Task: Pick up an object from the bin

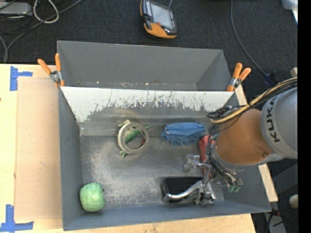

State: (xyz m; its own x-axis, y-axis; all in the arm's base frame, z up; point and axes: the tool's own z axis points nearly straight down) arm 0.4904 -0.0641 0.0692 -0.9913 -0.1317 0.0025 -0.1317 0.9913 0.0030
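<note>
My gripper (187, 179) is low in the bin's front right part, reaching in from the right. Its two metal fingers are spread apart, one at the back (191, 163) and one at the front (181, 195). A flat black rectangular thing (176, 184) lies on the bin floor between them; the fingers stand on either side of it, open. A crumpled blue cloth (182, 133) lies just behind the gripper, near the back slope.
A roll of tape with a green inside (132, 138) stands left of the cloth. A green ball (92, 197) rests in the front left corner. A small red thing (204, 142) pokes out beside the arm's orange cover. The front wall is close to the front finger.
</note>
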